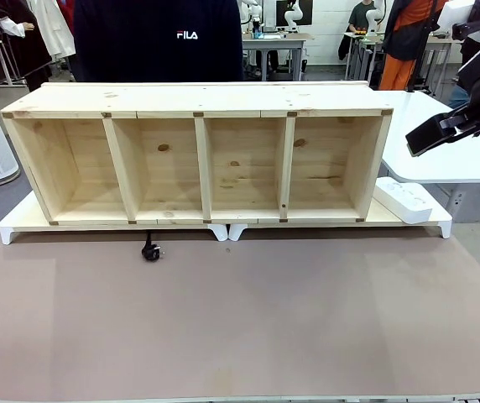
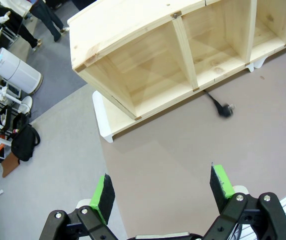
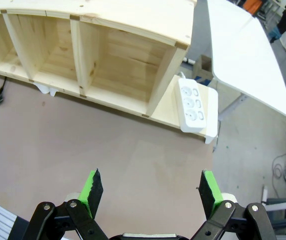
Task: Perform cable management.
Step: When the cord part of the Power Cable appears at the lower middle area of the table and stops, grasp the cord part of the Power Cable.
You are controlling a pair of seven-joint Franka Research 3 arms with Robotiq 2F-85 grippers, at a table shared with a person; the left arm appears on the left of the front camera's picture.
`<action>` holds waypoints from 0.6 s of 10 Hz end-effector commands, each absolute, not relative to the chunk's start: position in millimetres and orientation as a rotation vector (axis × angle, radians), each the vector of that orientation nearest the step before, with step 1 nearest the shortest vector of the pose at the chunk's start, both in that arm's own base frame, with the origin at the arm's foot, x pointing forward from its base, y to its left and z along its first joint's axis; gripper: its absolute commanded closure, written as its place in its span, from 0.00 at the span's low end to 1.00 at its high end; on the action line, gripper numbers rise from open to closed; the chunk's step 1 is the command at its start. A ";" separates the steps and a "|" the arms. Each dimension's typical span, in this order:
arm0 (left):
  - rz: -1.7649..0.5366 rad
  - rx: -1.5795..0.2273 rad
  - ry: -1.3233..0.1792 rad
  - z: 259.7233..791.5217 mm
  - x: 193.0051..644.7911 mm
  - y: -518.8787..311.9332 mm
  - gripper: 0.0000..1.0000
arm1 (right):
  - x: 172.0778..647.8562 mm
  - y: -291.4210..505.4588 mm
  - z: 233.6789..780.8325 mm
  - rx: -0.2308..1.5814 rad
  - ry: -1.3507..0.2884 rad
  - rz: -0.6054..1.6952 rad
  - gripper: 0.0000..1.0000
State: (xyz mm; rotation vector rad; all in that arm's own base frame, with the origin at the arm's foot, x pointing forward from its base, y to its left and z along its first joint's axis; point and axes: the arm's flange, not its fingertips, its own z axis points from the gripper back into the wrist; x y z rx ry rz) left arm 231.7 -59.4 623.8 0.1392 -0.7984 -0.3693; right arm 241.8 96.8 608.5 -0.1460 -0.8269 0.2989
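Cable [image 2: 224,108] beyond raised left gripper [image 2: 162,189], jaws wide

The white brand word "FILA" stands on the person's dark top [image 1: 139,50]. It sits mid-chest, in capital letters.

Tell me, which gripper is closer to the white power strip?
Right. The right gripper hangs above the power strip, slightly to its right, at the wooden shelf's right end. The left gripper hovers near the shelf's opposite, left end, with the whole shelf between them.
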 end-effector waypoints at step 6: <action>-0.368 0.142 -0.803 624.9 231.1 -59.6 0.00 | 242.0 96.8 608.7 -0.146 -0.829 0.298 0.00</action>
